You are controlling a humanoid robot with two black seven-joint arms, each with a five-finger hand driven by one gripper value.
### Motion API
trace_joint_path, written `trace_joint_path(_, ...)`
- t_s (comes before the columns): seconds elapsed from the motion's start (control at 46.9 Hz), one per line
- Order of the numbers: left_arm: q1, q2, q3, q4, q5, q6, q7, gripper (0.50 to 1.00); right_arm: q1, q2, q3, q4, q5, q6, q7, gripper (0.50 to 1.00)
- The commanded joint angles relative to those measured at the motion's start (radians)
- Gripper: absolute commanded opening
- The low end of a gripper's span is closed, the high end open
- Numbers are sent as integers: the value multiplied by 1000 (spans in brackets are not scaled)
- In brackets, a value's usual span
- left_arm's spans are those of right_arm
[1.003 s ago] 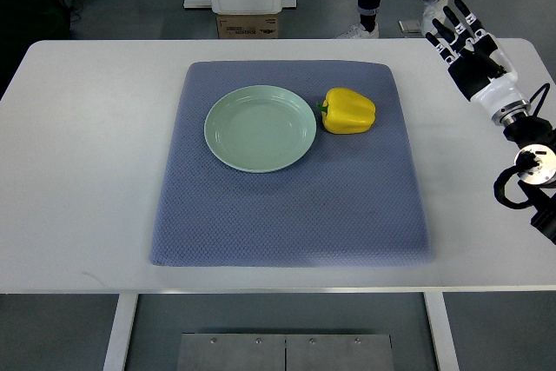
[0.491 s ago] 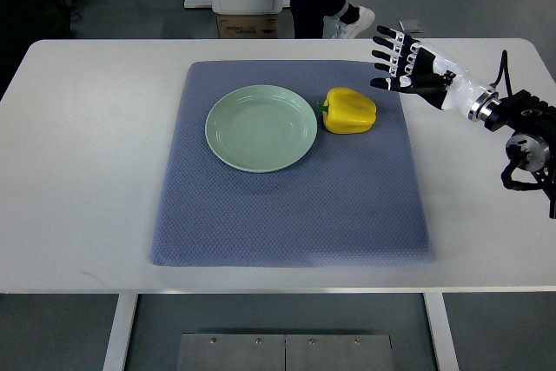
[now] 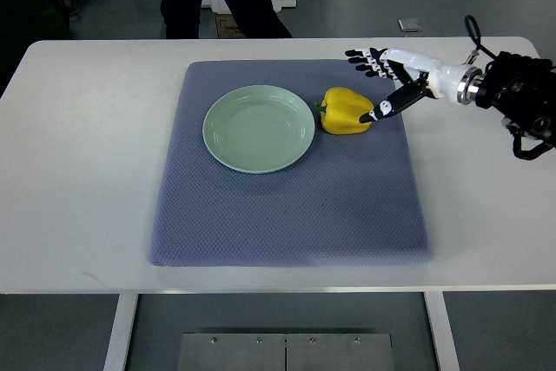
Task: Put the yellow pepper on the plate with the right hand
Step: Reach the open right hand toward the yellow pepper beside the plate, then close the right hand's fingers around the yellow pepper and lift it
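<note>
My right hand [image 3: 382,84] is open, fingers spread, thumb near the yellow pepper [image 3: 347,111], positioned to wrap it. Pepper sits on the blue mat [image 3: 287,206], just right of the green plate [image 3: 259,128]. Nothing gripped yet.

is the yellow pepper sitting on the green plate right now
No, the yellow pepper lies on the blue mat just right of the plate, with the right hand open beside it.

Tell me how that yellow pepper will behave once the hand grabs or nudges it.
The yellow pepper lies on its side, lobed and rounded, so a nudge from the right hand would probably rock or roll it toward the plate. Its glossy skin looks slippery. The textured mat should damp sliding.
</note>
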Motion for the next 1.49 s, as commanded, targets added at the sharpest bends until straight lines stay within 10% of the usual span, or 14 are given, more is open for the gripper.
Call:
trace_joint_path(0.0,0,0,0,1,0,0,0,1000,8,30,-54,0,-2,-31,-1,1000)
trace_joint_path(0.555,0,0,-2,1,0,0,0,1000,4,142,-180,-79,-40,-131,-56,996)
trace_joint_path(0.896,0,0,0,-1,0,0,0,1000,4,148,-255,-83,-76,-177,-78,749)
trace_joint_path(1.024,0,0,0,1,0,0,0,1000,8,152,-262,-83,-74,-180,-78,500)
trace_joint_path(1.472,0,0,0,-1,0,0,0,1000,64,162,-214,-123,-60,-177,-96,500)
